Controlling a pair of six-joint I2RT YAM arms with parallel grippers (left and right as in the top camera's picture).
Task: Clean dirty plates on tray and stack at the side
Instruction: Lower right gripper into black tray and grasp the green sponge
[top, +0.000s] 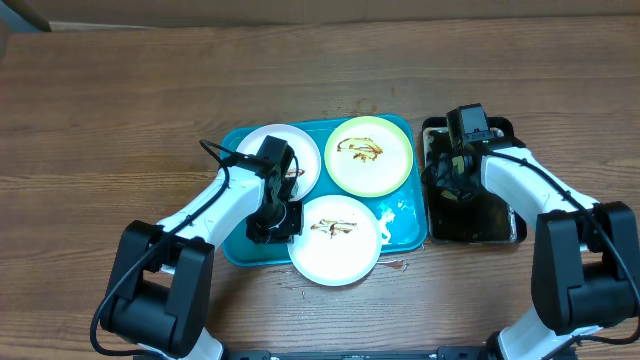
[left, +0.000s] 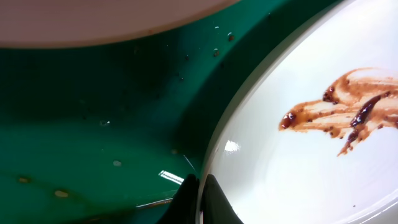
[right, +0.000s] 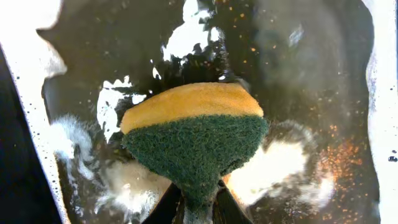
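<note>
The plates sit three to the turquoise tray (top: 402, 238). A rear white plate (top: 283, 148) lies at the far left, with a smear showing at its near edge but partly hidden by the left arm. Just beside it, a yellow-green plate (top: 371, 155) fills the far right corner and carries a brown streak near its middle. A front white plate (top: 336, 243), with a short brown smear across its centre, overhangs the tray's near rim above the tabletop (top: 120, 110). From the left wrist, that smear looks thick and streaky, with darker specks, on a glossy surface. The left fingers (top: 272, 228) are pressed together on the left rim of the front white plate, one tip on each side of its edge, with wet tray floor just beside them. A narrow black tray (top: 505, 232) lies close along the turquoise tray's right rim. Above it the right fingers (right: 199, 208) pinch a sponge (right: 194, 127), yellow with a green scouring face, which bunches to a narrow neck between the tips over foamy dark water. Bare tray floor shows only in the gaps between the plates, at the near left corner and at the near right corner, where white droplets sit. Broad wood tabletop runs to the left of the tray and beyond its far rim.
</note>
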